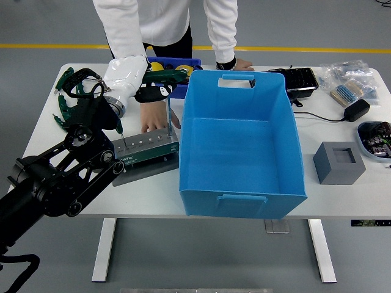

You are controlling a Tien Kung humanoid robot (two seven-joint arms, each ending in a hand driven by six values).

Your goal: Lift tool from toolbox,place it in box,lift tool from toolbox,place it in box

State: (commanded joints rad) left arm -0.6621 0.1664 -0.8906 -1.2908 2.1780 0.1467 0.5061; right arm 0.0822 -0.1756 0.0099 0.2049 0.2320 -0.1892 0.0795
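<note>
The green-handled tool (164,79) is gripped by the closed left hand (146,93) (toolbox (146,147) steadied by a person's hand (153,117)), raised just left of the blue box (244,143) for transfer.

The big plastic box (241,143) is bright blue. The flat surface (342,198) is white. The metal tool holder block (145,147) is grey with a dark green front. The left robot hand (91,104) is black, with a shiny white cover. The person's sleeve (221,27) is white. The small square foam block (339,162) is grey.
</note>
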